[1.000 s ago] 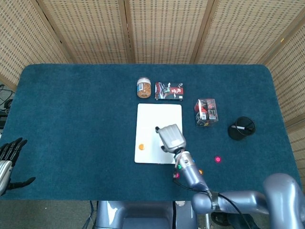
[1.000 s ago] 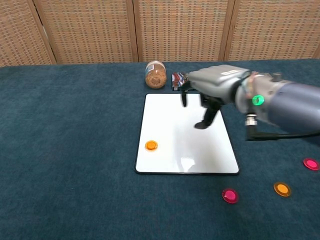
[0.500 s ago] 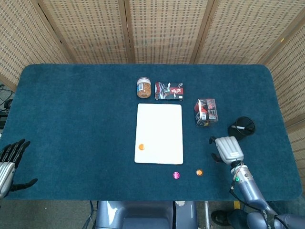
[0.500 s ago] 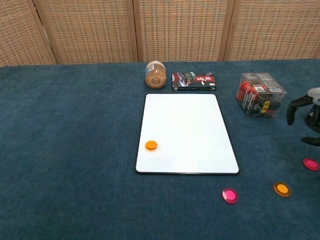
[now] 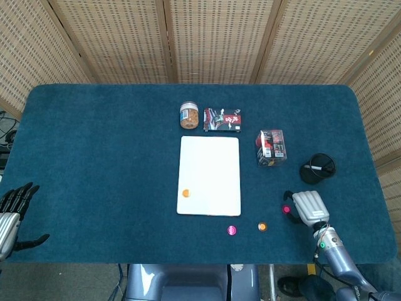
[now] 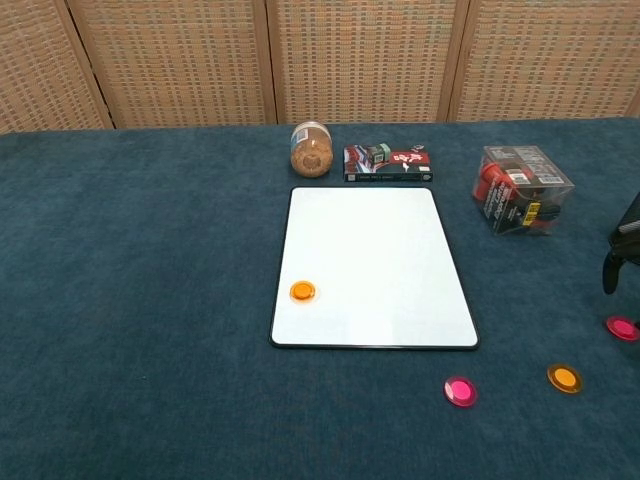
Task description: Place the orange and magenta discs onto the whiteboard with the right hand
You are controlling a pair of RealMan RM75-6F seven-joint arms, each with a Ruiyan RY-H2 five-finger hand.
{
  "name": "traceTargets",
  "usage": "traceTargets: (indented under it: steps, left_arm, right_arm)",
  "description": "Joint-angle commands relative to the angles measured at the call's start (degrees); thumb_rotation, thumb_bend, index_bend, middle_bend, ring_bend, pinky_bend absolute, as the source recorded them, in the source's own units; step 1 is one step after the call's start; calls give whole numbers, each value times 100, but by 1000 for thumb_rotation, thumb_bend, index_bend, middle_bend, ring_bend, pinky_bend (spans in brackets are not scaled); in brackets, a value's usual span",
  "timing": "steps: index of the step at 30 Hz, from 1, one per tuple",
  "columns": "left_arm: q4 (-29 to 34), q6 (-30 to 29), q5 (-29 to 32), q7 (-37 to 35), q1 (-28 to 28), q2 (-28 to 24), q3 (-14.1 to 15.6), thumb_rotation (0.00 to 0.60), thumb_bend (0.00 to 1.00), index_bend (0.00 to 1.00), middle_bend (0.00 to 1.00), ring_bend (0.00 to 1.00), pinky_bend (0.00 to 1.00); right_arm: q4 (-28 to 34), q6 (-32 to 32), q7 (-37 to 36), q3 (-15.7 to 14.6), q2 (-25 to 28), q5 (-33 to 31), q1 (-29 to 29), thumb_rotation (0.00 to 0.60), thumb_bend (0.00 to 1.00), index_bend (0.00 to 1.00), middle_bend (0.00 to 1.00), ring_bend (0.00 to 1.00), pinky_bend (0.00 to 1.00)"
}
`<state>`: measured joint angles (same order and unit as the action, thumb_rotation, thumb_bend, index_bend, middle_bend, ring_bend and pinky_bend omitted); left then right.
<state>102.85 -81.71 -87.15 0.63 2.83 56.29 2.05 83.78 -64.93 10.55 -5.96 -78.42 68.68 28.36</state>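
The head view looks steeply down from high above the near edge, taking in the whole blue table [image 5: 94,157] back to the wicker screens [image 5: 219,37]. The chest view sits lower and closer, facing down at a slant across the cloth toward those screens. Both share the whiteboard [image 5: 210,169], the jar [image 5: 189,116] and the clear box [image 6: 522,188].

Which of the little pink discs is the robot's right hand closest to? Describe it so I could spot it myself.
Start at the whiteboard mid-table and look past its near right corner toward the right hand. The magenta disc lies on the blue cloth just beside that hand. The other magenta disc sits nearer the board, next to an orange disc.
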Motion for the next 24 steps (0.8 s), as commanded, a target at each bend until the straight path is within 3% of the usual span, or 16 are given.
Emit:
traceTargets:
  steps: [1, 24]
  left_arm:
    - [1, 6, -7, 6, 2, 0, 6, 600, 0, 0, 0, 0, 0]
    - [-1, 41, 60, 49, 18, 18, -2, 600, 0, 0, 0, 0, 0]
  right_arm:
    - [-167, -50, -18, -14, -111, 178, -83, 600, 363, 389, 995, 1000, 1000]
    - [-825, 278, 85, 264, -509, 487, -305, 600, 363, 389, 995, 1000, 1000]
